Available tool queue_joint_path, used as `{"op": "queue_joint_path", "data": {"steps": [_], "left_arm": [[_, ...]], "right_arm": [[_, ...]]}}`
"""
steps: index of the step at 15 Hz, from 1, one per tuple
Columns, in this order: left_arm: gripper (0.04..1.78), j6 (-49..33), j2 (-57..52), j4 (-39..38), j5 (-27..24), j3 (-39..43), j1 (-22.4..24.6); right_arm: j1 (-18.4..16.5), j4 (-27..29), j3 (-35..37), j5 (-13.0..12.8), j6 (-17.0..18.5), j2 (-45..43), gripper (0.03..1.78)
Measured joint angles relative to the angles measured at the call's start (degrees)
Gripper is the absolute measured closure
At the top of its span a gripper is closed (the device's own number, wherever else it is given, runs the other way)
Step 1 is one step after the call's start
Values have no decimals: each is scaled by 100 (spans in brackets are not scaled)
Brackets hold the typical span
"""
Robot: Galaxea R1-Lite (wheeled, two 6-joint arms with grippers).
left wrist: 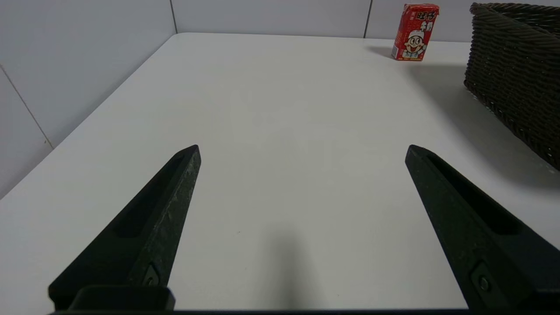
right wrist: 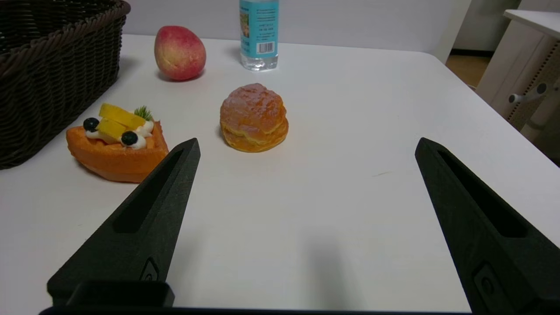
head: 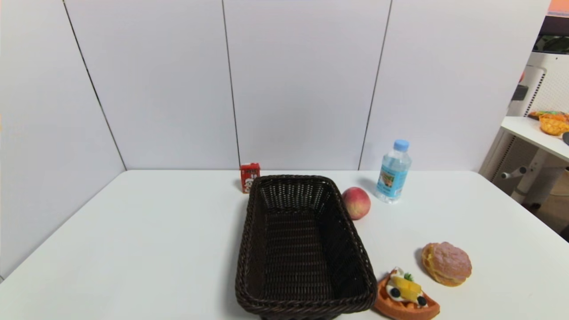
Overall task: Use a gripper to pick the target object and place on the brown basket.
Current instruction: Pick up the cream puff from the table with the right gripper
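The round bun-like pastry, with a pinkish crackled top and a yellow base, lies on the white table at the front right. It also shows in the right wrist view. The dark-brown wicker basket stands empty at the table's middle. Neither arm shows in the head view. My right gripper is open and empty above bare table, short of the pastry. My left gripper is open and empty over the left side of the table, with the basket's wall off to one side.
An orange waffle wedge with fruit lies between basket and pastry. A peach and a water bottle stand behind. A small red carton stands behind the basket. A second table is at far right.
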Motion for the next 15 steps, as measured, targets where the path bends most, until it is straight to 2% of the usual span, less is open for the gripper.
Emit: {"op": "queue_joint_path", "data": {"steps": [4,7,11,15], "left_arm": [[13,0,0,0,0,0,0],[13,2,0,2,2,2,0],[13,2,0,0,0,-2,0],[13,0,0,0,0,0,-2]], "right_arm": [[0,-115,-85,57,-99,73,11],[21,-115,-641,61,-44,589,11],[185,-98,-2094,26,168,2020,11],[343,-60,-4234,-50,385,4070,11]]}}
